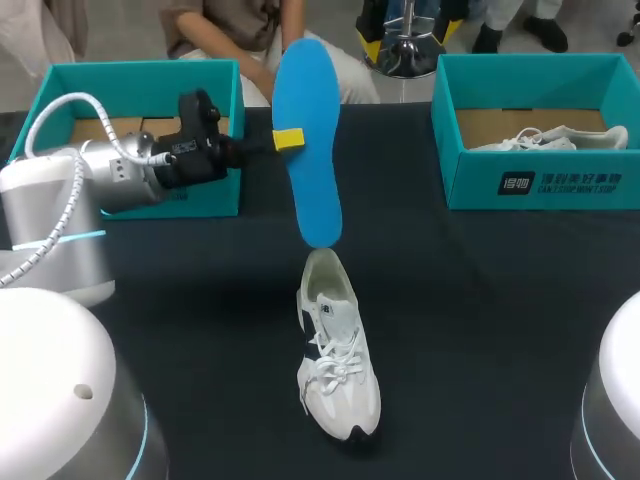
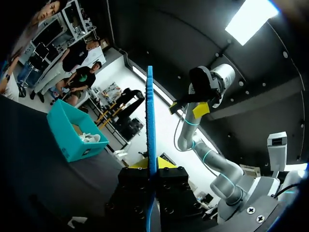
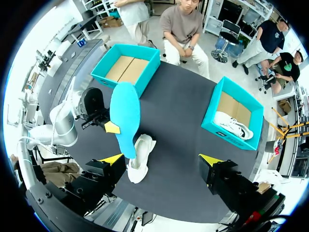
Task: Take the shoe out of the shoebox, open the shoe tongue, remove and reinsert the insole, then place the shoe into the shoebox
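My left gripper (image 1: 287, 140) is shut on the side edge of a blue insole (image 1: 309, 140) and holds it upright in the air. The insole's lower tip hangs just above the heel opening of a white sneaker (image 1: 338, 352), which lies on the black table with its toe toward me. In the left wrist view the insole (image 2: 150, 121) stands edge-on between the fingers (image 2: 136, 186). My right gripper (image 3: 161, 162) is open and empty, high above the table, with the insole (image 3: 125, 116) and the sneaker (image 3: 140, 157) below it. The other arm's camera also catches the right gripper (image 2: 187, 109).
A teal shoebox (image 1: 210, 190) stands at the back left, behind my left wrist. A second teal shoebox (image 1: 545, 180) at the back right holds another white shoe (image 1: 545, 140). Both boxes show from above, the left shoebox (image 3: 145, 72) and the right shoebox (image 3: 227, 137).
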Robot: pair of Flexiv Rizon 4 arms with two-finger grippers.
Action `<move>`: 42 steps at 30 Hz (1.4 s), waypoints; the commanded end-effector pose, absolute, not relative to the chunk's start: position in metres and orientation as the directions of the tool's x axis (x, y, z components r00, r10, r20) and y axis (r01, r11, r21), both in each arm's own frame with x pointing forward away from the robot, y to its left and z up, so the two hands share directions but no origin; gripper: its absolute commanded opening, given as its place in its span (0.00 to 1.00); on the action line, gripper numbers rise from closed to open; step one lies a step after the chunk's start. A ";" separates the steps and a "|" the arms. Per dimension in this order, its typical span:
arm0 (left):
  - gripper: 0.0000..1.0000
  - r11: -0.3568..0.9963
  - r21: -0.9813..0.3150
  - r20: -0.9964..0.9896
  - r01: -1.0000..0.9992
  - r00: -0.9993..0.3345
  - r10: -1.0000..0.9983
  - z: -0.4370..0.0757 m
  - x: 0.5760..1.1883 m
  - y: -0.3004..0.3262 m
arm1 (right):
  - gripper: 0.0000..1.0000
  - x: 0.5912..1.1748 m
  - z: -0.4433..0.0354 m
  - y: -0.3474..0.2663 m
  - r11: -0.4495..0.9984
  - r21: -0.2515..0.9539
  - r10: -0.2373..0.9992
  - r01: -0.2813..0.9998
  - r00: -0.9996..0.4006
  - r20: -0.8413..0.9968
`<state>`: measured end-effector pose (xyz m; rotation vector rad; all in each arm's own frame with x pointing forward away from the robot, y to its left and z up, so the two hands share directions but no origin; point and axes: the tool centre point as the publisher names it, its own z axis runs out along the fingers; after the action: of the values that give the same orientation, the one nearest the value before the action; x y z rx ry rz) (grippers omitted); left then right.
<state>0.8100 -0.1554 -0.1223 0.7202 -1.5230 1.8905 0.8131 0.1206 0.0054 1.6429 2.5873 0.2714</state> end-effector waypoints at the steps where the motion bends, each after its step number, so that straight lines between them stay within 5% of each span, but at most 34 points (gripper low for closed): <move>1: 0.00 -0.124 -0.557 0.826 -0.822 -0.563 0.027 -0.114 0.807 -0.152 | 1.00 0.814 0.005 0.121 0.415 0.180 0.903 0.892 -0.428 0.039; 23: 0.00 -0.039 -0.303 0.951 -0.952 -0.305 0.053 -0.141 0.841 -0.156 | 1.00 0.814 0.005 0.121 0.415 0.180 0.903 0.892 -0.428 0.039; 42: 0.00 -0.071 -0.316 0.945 -0.946 -0.321 0.065 -0.136 0.842 -0.156 | 1.00 0.813 0.007 0.120 0.410 0.186 0.905 0.893 -0.424 0.039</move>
<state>0.8431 -0.1568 -0.1361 1.0218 -1.3540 1.5262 0.8133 0.1208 0.0055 1.6442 2.5858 0.2721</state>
